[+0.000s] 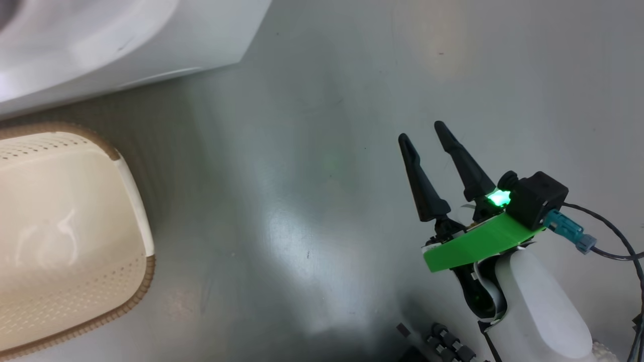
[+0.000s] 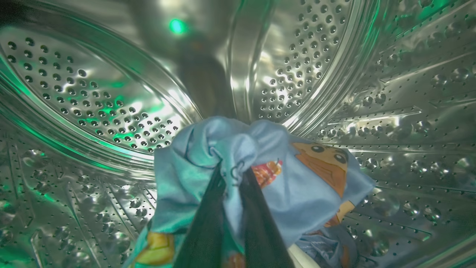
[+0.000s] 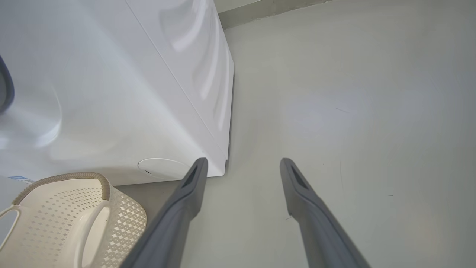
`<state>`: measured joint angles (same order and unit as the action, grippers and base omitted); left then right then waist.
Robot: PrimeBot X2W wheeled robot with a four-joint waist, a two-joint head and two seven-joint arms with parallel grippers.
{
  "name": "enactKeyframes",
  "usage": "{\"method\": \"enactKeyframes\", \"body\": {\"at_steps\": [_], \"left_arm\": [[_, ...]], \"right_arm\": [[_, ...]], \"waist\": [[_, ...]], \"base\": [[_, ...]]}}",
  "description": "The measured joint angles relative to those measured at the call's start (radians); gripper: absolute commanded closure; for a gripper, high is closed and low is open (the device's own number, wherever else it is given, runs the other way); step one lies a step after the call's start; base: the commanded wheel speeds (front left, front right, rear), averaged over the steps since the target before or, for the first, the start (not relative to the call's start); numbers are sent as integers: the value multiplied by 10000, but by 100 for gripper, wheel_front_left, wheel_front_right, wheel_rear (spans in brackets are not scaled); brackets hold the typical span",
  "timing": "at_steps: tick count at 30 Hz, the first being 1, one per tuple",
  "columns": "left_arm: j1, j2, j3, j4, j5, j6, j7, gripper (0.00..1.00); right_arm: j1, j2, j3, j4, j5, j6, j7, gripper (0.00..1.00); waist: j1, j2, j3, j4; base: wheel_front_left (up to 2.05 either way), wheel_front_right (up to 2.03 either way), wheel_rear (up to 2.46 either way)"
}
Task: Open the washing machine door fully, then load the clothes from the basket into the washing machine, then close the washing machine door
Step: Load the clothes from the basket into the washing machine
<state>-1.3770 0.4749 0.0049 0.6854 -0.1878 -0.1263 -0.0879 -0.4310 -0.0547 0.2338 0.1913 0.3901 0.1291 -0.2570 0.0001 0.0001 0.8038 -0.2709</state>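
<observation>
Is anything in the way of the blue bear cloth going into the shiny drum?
Nothing visible is. The left gripper, shut on the soft light-blue bear-print cloth, holds it already inside the perforated steel drum, with bare drum wall around it.

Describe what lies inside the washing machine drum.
Light-blue bear-print clothes, pinched by the left gripper, are inside the steel drum. The bunched fabric hides the drum wall behind it and whatever lies beneath.

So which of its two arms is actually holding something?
The left fingers: they are shut on the blue bear-print cloth inside the steel drum. The right fingers stand apart over the floor, empty.
</observation>
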Motion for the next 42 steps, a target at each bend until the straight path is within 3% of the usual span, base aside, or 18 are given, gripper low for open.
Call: {"method": "enactKeyframes", "body": {"at_steps": [2, 17, 27, 31, 42], "left_arm": [[77, -84, -31, 94, -67, 0, 15, 0], [1959, -911, 198, 31, -869, 339, -681, 0], [4077, -1300, 144, -1630, -968, 631, -1174, 0], [5213, -1615, 155, -2750, -1001, 1020, -1327, 0], [7764, -2293, 407, -4660, -1195, 1507, -1603, 0]], "right_arm": [[2, 0, -77, 13, -4, 0, 0, 0], [129, -8, -449, 111, -385, 0, 0, 0], [431, -10, -637, 163, -577, 0, 0, 0], [471, -12, -748, 163, -740, 0, 0, 0], [635, -12, -775, 180, -759, 0, 0, 0]], "waist": [[0, 0, -64, 57], [-1, 0, -959, 627], [-2, 0, -1440, 1007], [-2, 0, -1623, 1148], [-1, 0, -1820, 1276]], "base": [[0, 0, 0], [0, 0, 0], [0, 0, 0], [0, 0, 0], [0, 0, 0]]}}
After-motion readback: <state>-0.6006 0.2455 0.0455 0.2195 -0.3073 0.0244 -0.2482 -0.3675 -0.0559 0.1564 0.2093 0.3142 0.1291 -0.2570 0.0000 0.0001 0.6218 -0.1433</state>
